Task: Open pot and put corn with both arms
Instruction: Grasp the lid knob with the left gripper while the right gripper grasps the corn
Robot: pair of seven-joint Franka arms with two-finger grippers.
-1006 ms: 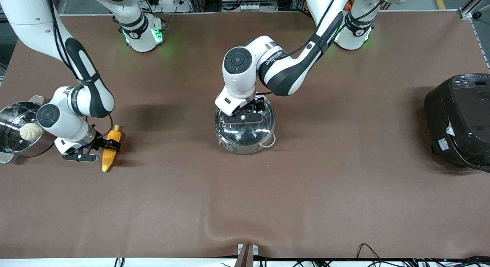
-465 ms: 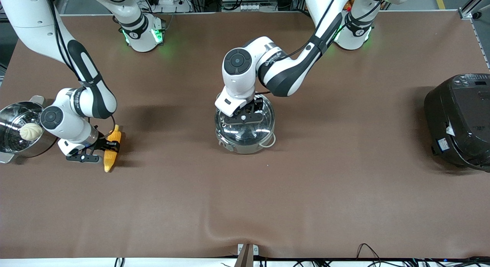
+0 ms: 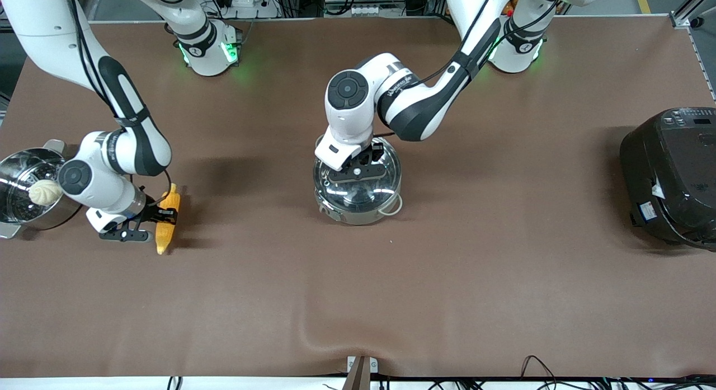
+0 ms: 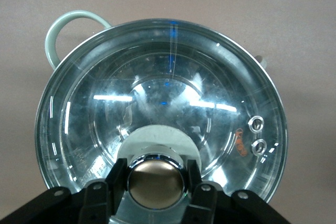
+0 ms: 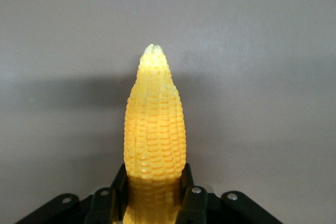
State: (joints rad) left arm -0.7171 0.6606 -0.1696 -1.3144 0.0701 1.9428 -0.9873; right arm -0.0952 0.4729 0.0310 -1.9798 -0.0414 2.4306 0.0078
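The shiny steel pot (image 3: 358,208) stands mid-table with its clear glass lid (image 3: 386,174) on it. My left gripper (image 3: 364,161) is over the lid, shut on the lid's metal knob (image 4: 156,182). In the left wrist view both fingers (image 4: 116,174) press the knob's sides, and the lid (image 4: 157,93) fills the view. My right gripper (image 3: 166,215) is shut on the yellow-orange corn (image 3: 163,240), held low over the table beside the steamer pot. In the right wrist view the corn (image 5: 155,124) sticks out from between the gripper's (image 5: 155,195) fingers, tip away.
A steel steamer pot (image 3: 11,172) with a white bun (image 3: 45,192) stands at the right arm's end of the table. A large black rice cooker (image 3: 671,177) stands at the left arm's end. The brown table cover has a wrinkle (image 3: 313,328) near the front edge.
My right gripper has shifted a little toward the pot with the corn in it. The left gripper has stayed on the knob, almost unmoved.
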